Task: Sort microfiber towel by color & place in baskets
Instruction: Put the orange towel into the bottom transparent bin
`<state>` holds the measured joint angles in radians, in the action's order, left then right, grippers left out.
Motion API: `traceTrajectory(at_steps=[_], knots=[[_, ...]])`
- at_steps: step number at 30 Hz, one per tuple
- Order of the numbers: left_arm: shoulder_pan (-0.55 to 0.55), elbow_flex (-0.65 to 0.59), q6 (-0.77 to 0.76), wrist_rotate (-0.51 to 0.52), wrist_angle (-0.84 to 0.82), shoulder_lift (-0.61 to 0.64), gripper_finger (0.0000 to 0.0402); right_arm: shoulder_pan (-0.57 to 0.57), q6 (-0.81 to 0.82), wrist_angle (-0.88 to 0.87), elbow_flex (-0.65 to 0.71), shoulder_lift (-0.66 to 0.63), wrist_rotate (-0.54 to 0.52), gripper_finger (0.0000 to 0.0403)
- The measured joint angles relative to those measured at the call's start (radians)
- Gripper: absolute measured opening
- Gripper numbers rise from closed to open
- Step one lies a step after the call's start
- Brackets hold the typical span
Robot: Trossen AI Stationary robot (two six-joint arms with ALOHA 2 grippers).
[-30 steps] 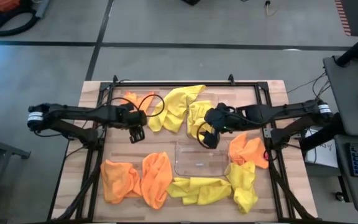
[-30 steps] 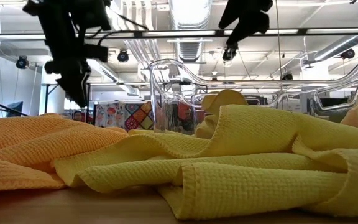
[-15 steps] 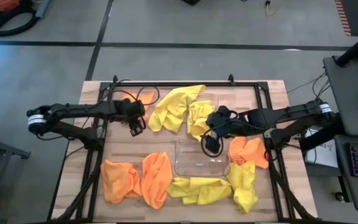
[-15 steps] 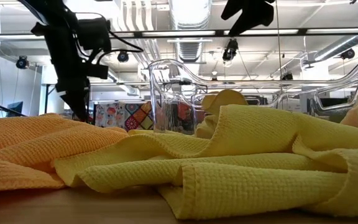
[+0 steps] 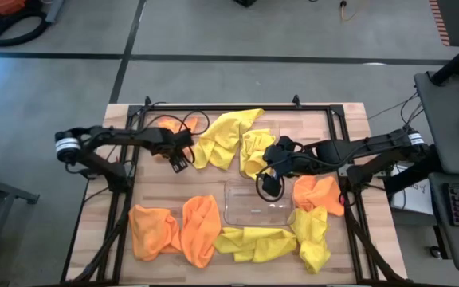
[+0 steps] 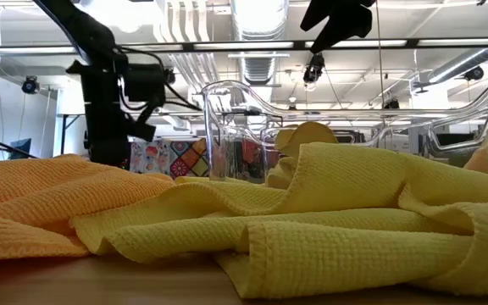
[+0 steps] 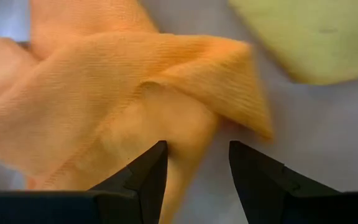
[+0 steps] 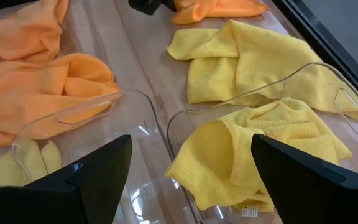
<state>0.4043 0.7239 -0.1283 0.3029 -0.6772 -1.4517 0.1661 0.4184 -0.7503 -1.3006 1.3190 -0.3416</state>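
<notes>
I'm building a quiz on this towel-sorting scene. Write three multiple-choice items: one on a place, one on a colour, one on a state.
1. Where is the left end effector?
A. Over the front basket
B. At the orange towel at the table's far left
C. Off the table

2. What colour is the towel lying in the far basket?
A. Yellow
B. Orange
C. Blue

3. How is the right end effector?
A. Shut on a towel
B. Open, holding nothing
C. Out of sight

Answers:
1. B: the left wrist view shows its fingers right at an orange towel.
2. A: the right wrist view shows a yellow towel inside that clear basket.
3. B: its fingers stand wide apart over the baskets with nothing between them.
</notes>
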Motion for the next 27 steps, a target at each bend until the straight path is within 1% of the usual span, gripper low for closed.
traceTrajectory(at_steps=[2,7,11,14,21,22,27], knots=[[0.001,0.002,0.008,0.031,0.014,-0.029,0.0157,0.0,0.0,0.0,0.0,0.0,0.0,0.0325],[0.004,0.002,0.026,0.034,0.062,-0.084,0.0156,0.0,0.0,0.0,0.001,0.0,0.0,0.0325],[0.01,0.006,0.018,0.034,0.067,-0.112,0.0145,0.0,0.0,0.0,0.001,0.0,0.0,0.0325],[0.011,0.006,0.004,0.028,0.069,-0.116,0.0118,0.0,0.0,0.0,0.001,0.0,0.0,0.0325],[0.011,0.002,-0.009,0.021,0.076,-0.098,0.0013,0.0,0.0,0.006,0.012,0.0,0.0,0.0325],[0.012,0.001,-0.01,0.027,0.076,-0.093,0.0007,0.0,0.001,0.009,0.016,0.0,0.0,0.0325],[0.013,-0.001,-0.012,0.039,0.073,-0.042,0.0005,0.0,-0.001,0.046,0.066,0.0,0.0,0.0325]])
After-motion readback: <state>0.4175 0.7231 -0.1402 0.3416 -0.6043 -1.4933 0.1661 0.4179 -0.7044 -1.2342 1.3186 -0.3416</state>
